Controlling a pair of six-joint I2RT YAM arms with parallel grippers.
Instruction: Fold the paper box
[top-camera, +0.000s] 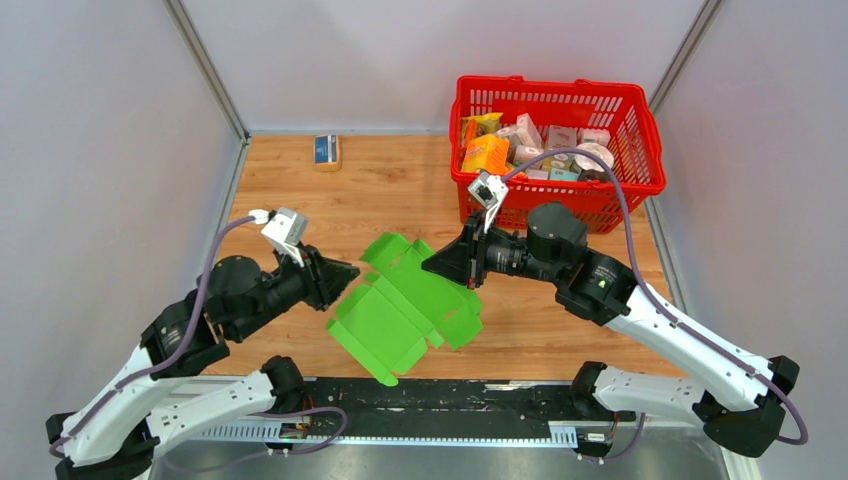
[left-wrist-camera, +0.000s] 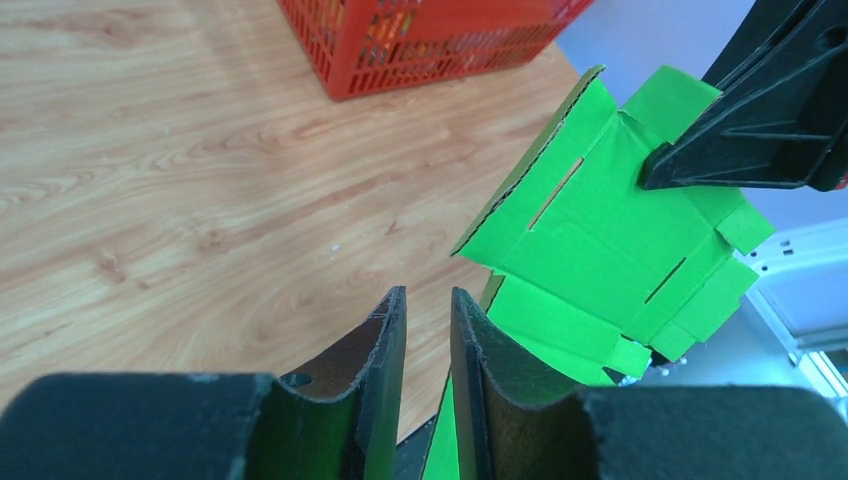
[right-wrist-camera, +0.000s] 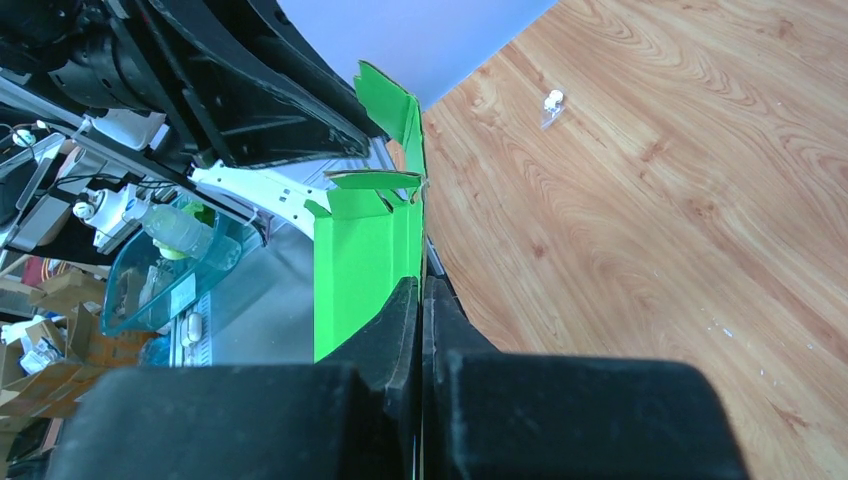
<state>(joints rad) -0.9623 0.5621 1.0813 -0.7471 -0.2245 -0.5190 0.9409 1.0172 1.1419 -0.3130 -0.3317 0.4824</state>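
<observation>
- The right tool (right-wrist-camera: 418, 288) is closed tight, its jaws pressed together on an edge of the paper box (top-camera: 405, 305), so that sheet of green card is firmly pinched.
- The left tool (left-wrist-camera: 428, 295) has its jaws a little apart, with a gap wider than the card is thick. A sliver of green shows low in that gap, but it does not look clamped. I judge this tool to be loose at the sheet's left edge, not gripping it.
- The paper box hangs between the two tools over the near part of the tabletop (top-camera: 400, 190). It is tilted and looks lifted off the wood by the right tool's grip.
- Done so far, as I judge it: very little. The sheet is still mostly an open blank. One long side panel and a few small flaps are bent up along their creases.
- Left to do: the walls are not yet raised all round, the slots are still empty with no tab tucked in, and no closed box shape has formed.
- Further out, a red basket (top-camera: 560, 85) of packages stands at the far right. A small blue box (top-camera: 326, 150) lies at the far edge, well apart from the work.
</observation>
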